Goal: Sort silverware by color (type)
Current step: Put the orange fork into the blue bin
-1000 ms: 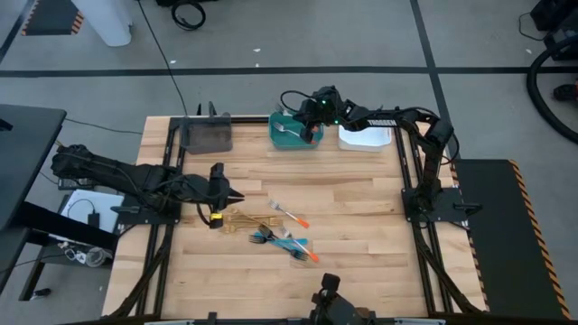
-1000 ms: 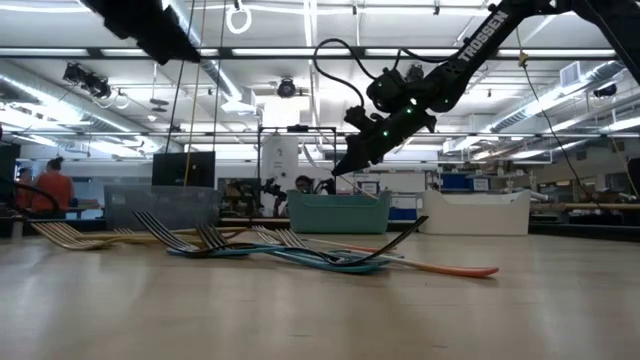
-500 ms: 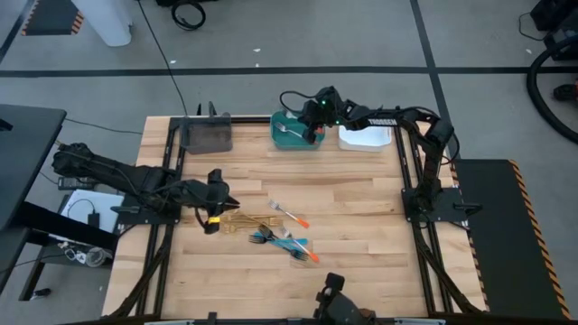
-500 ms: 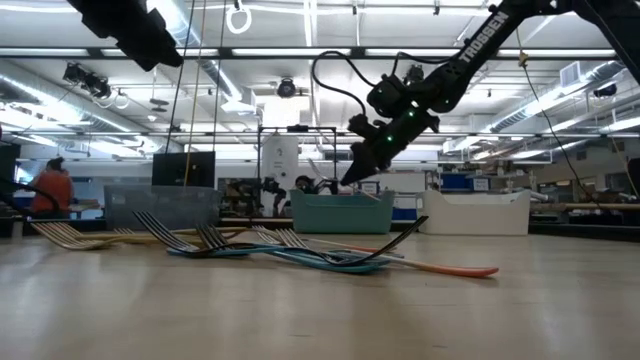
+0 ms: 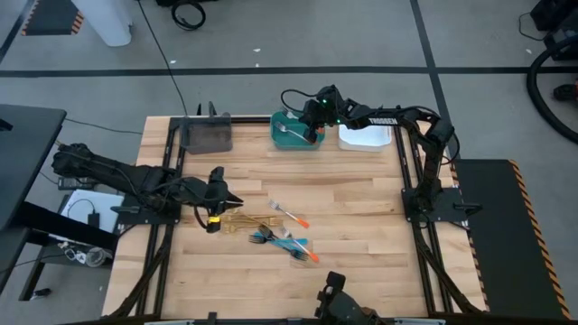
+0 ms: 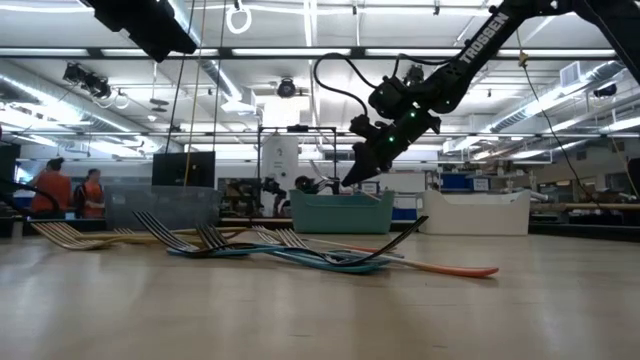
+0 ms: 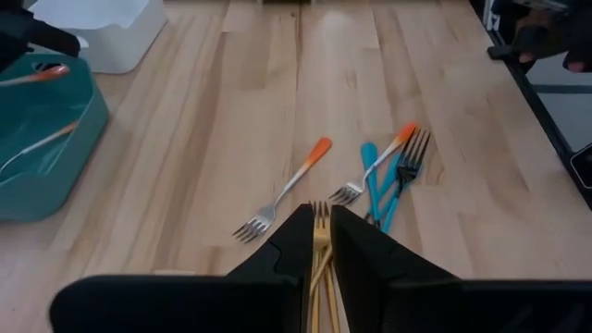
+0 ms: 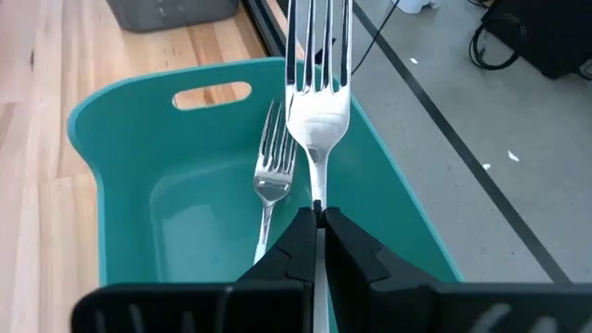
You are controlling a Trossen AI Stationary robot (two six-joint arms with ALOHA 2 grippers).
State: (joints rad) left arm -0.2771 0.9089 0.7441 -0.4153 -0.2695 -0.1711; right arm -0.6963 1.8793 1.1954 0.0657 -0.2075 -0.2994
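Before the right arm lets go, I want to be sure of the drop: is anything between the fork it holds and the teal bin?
Nothing visible blocks it. The right gripper is shut on a silver fork directly above the open teal bin. One fork already lies inside, leaving free floor beside it.

You're in a big open robotics lab or workshop, strip lights (image 6: 300, 52) overhead, grey taped concrete floor (image 5: 316, 36), equipment benches behind, people (image 6: 52, 187) in orange.

Bright, even overhead lighting, soft shadows
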